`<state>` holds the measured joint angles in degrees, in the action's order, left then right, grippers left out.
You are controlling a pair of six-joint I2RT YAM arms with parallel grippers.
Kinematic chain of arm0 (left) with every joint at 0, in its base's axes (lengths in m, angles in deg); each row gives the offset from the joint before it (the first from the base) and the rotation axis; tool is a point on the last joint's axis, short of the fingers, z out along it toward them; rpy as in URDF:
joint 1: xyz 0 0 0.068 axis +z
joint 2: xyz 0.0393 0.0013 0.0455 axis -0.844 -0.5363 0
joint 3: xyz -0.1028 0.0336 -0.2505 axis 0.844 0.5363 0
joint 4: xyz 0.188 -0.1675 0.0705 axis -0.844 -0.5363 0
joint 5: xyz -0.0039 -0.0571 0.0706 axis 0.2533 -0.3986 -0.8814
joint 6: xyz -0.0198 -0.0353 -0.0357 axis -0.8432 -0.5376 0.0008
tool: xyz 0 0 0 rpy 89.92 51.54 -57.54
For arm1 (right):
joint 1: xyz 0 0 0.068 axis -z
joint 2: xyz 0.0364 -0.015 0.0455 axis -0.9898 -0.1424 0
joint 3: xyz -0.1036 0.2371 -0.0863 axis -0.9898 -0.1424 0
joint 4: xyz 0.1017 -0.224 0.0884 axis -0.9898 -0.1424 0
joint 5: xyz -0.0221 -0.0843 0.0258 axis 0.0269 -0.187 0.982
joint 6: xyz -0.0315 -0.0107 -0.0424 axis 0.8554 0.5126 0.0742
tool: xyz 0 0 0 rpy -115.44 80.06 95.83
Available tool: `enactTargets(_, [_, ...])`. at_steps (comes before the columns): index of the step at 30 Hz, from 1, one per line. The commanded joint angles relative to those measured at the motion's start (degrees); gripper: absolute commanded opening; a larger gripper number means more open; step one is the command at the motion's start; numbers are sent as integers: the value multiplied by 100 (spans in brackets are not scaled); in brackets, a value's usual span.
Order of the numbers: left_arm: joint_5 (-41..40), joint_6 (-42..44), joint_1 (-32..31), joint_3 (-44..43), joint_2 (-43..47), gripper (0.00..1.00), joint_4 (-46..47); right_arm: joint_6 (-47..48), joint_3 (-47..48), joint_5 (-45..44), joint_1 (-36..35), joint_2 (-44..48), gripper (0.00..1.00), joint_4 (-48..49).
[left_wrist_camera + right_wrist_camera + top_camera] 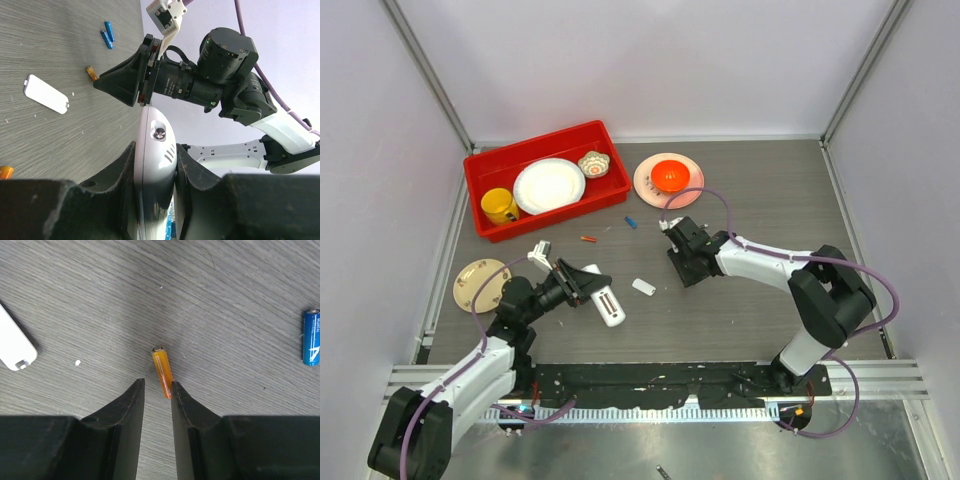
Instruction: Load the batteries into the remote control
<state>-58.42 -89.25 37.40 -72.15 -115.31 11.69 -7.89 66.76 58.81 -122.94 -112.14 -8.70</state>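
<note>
While the remote control sits clamped between the fingers of the left end effector, at about 7 o'clock from the middle of the table, I judge the loading has not begun. Its dark recess faces up, and I can make out no battery in it. A small white cover piece lies loose on the table just off the remote's far end, at 2 o'clock from it. An orange battery and a blue battery both lie flat on the table further back, toward 11 and 12 o'clock, so every cell is left to fetch and seat.

The left arm reaches in low and holds the remote out level. The right arm stretches across toward 9 o'clock, wrist turned down. The right end effector hovers over the orange battery's near end, fingers parted only narrowly and gripping nothing.
</note>
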Motion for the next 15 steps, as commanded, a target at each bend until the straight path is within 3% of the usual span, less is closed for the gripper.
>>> enactTargets(1, [-2, 67, 21, 6, 15, 0, 249, -21, -29, 43, 34, -2, 33, 95])
enactTargets(15, [7, 85, 21, 6, -11, 0, 276, -153, -47, 87, 104, -72, 32, -90])
